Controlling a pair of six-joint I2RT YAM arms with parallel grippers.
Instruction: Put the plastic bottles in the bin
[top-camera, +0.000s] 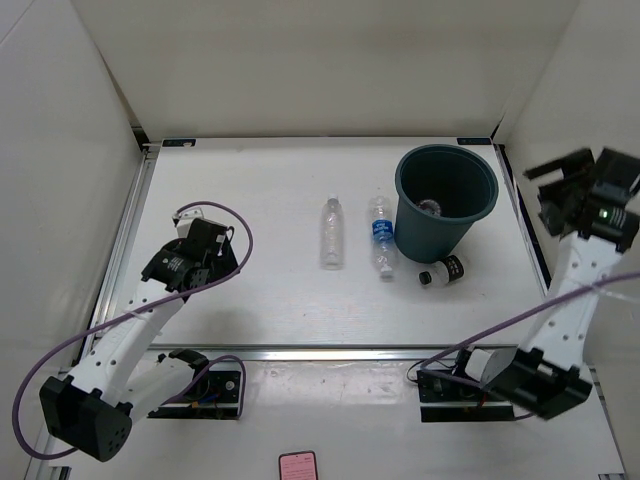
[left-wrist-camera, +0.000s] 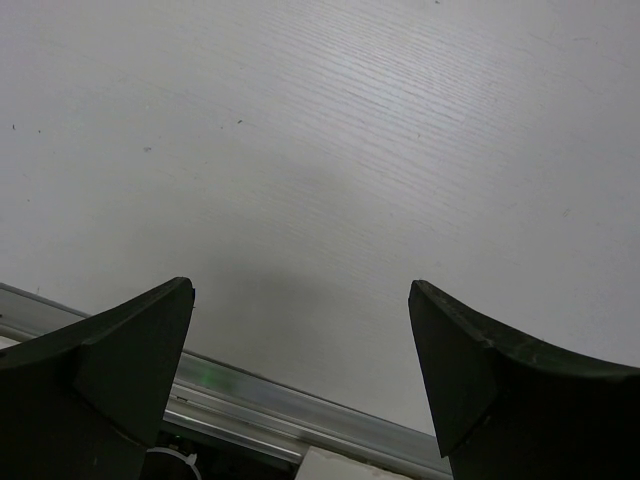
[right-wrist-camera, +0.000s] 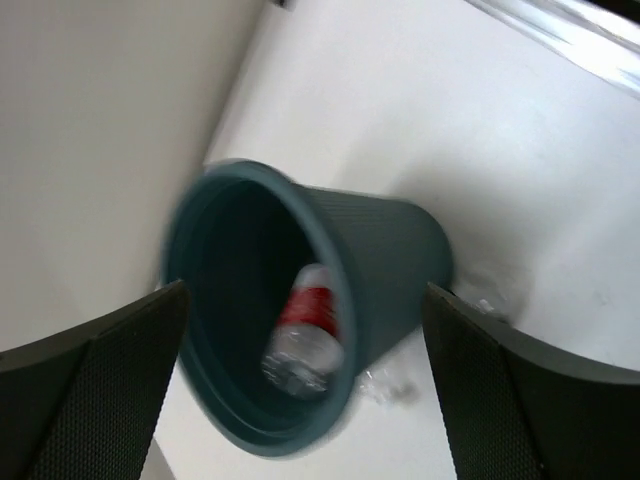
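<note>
Top external: white table (top-camera: 260, 290), white walls (top-camera: 320, 60) on three sides; left jaws, right jaws gaping.

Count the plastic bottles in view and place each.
4. Unlabelled bottle: lying on the table. Blue-labelled bottle: right of it, beside the bin. Short dark bottle: at the bin's near side. Red-labelled bottle: inside the bin. Others may be hidden deeper in the bin.

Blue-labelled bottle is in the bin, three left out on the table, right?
No. The bottle inside the bin is the red-labelled bottle, as the right wrist view shows; the blue-labelled bottle lies on the table. Three are left out there.
</note>
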